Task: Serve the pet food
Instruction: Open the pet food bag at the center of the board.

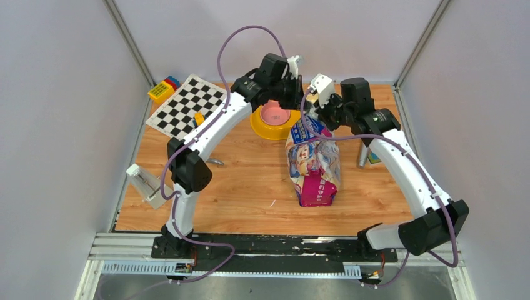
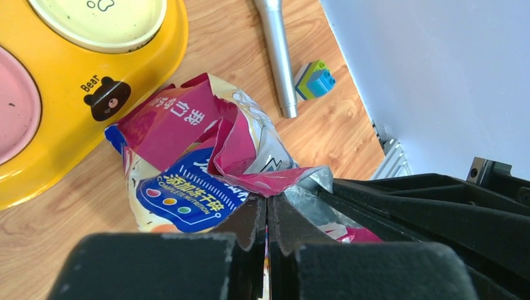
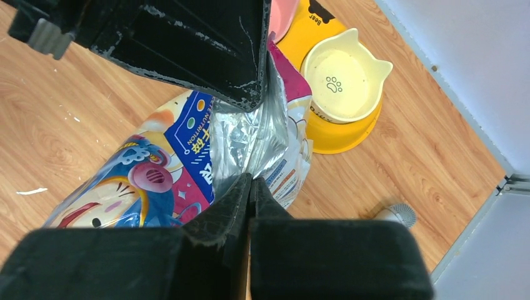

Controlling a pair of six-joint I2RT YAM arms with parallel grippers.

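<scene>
Woodgrain table [image 1: 250, 200] bears crinkled, foil-lined bag [image 1: 315, 169].

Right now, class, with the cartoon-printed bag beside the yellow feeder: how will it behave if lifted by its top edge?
The bag probably flops and folds: its opened top is already crumpled. Its glossy film likely slips in a loose pinch. Bulging below, it may sag and swing, bottom-heavy.

One yellow plastic double-bowl feeder [image 1: 259, 129], two bowls in it: one pink bowl [image 1: 275, 114], one cream bowl [image 3: 342, 75]. One glossy blue-and-pink bag [image 1: 314, 164], near side of feeder. One black-and-white checkerboard sheet [image 1: 186, 106], left of feeder. Two toy brick clusters: yellow-red-blue cluster [image 1: 164, 87] left of feeder, green-blue cluster [image 2: 314, 79] right. One silver metal cylinder [image 2: 278, 56], right of feeder.
</scene>
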